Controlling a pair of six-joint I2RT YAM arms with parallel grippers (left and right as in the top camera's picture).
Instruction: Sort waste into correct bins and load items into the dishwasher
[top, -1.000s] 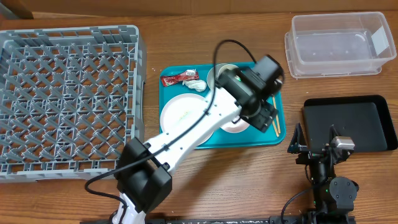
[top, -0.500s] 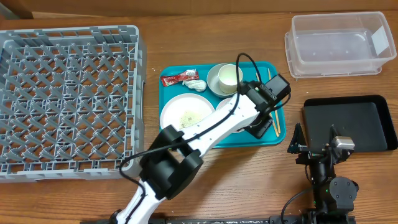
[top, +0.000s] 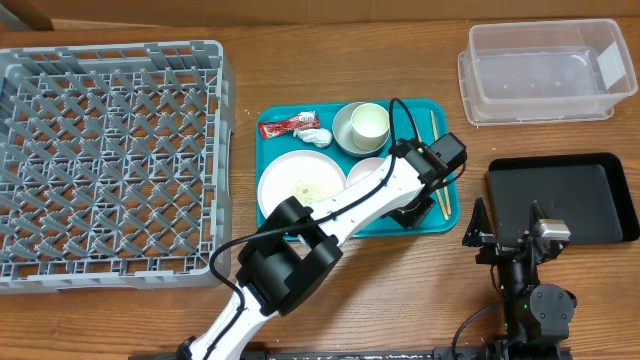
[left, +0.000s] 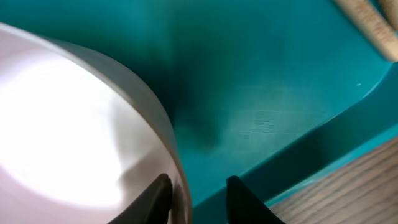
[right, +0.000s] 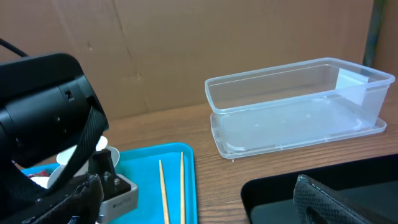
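Note:
My left gripper is low over the right front of the teal tray. In the left wrist view its fingers are open, astride the rim of a white plate, one finger over the plate and one over the tray. A second plate holds rice scraps. The white cup sits in the steel bowl. The red wrapper and the tissue lie at the tray's back left. The chopsticks lie along its right side. My right gripper is open and empty.
The grey dish rack fills the left of the table. The clear tub stands at the back right. The black tray lies in front of it, with my right arm at its near left corner.
My left arm has come down over the tray's right front, at the plate's rim. The right arm has not moved.

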